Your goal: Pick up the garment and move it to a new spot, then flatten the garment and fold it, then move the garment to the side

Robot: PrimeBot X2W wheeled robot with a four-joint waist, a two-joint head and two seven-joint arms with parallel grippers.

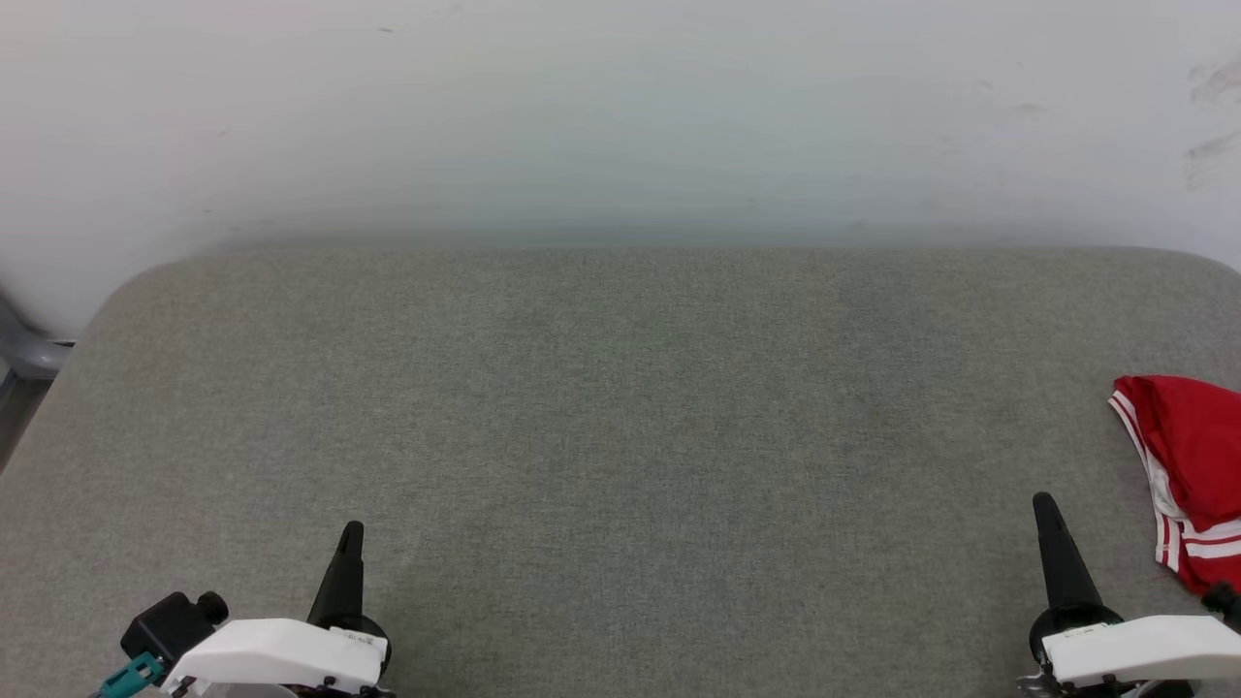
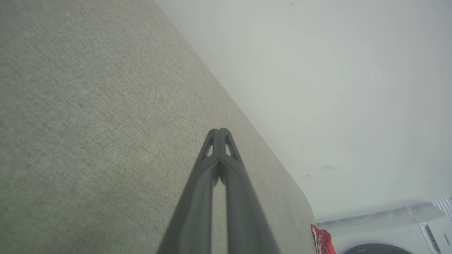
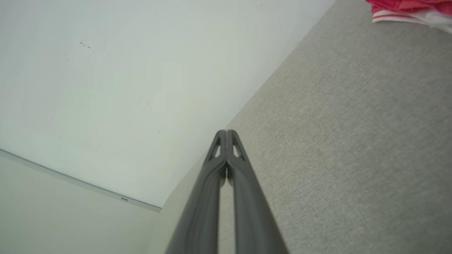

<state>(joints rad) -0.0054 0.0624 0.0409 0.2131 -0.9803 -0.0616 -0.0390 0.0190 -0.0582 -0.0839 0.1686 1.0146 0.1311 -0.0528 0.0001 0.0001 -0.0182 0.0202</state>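
The garment (image 1: 1188, 465), red with white and red striped trim, lies bunched at the right edge of the grey fabric surface (image 1: 620, 417), partly cut off by the head view's border. A corner of the garment (image 3: 409, 8) shows at the top right of the right wrist view, and a small red piece of the garment (image 2: 322, 240) at the bottom of the left wrist view. My right gripper (image 1: 1045, 504) is shut and empty, a short way left of the garment. Over the lower left of the surface my left gripper (image 1: 351, 531) is shut and empty too.
A pale wall (image 1: 620, 116) rises behind the surface's far edge. A grey frame part (image 1: 24, 359) stands off the left corner. The left wrist view shows a white appliance (image 2: 395, 229) beyond the surface's right end.
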